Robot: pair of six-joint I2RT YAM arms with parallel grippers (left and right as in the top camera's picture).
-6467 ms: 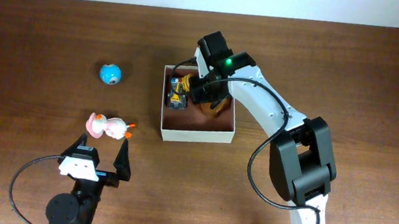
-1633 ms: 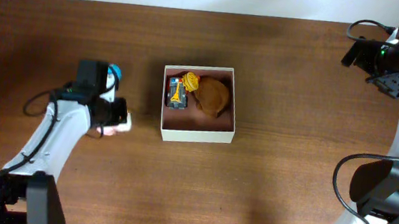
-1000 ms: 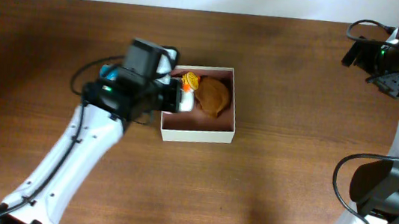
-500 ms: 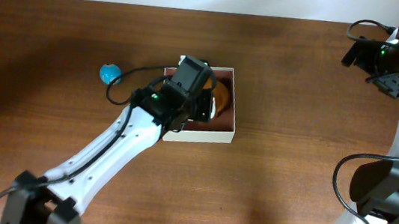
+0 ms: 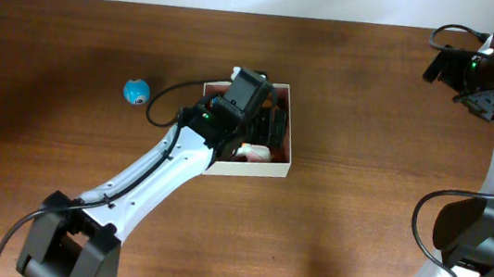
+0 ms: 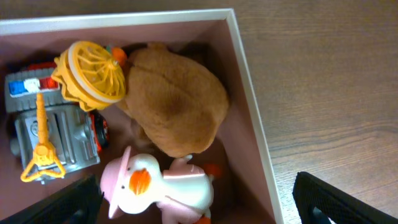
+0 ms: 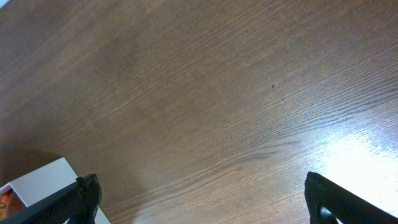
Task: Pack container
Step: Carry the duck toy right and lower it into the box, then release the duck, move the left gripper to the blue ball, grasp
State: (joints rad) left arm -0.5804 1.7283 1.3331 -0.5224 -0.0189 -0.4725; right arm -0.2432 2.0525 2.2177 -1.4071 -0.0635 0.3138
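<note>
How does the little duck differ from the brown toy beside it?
The duck is white with a pink hat and orange beak; the brown toy is one plain colour. The duck looks smooth and smaller; the brown toy is fuzzy and bulkier. Both lie inside the box.

The container [image 5: 253,168] sits on the table [image 5: 356,244] toward its far edge, and the ball [image 5: 136,92] lies apart toward the left edge. Inside, the truck [image 6: 53,134] lies left, the plush [image 6: 174,106] right, and the duck [image 6: 155,186] just beside the plush by the near wall.

Overhead, left wrist both above container [image 5: 253,168]
</note>
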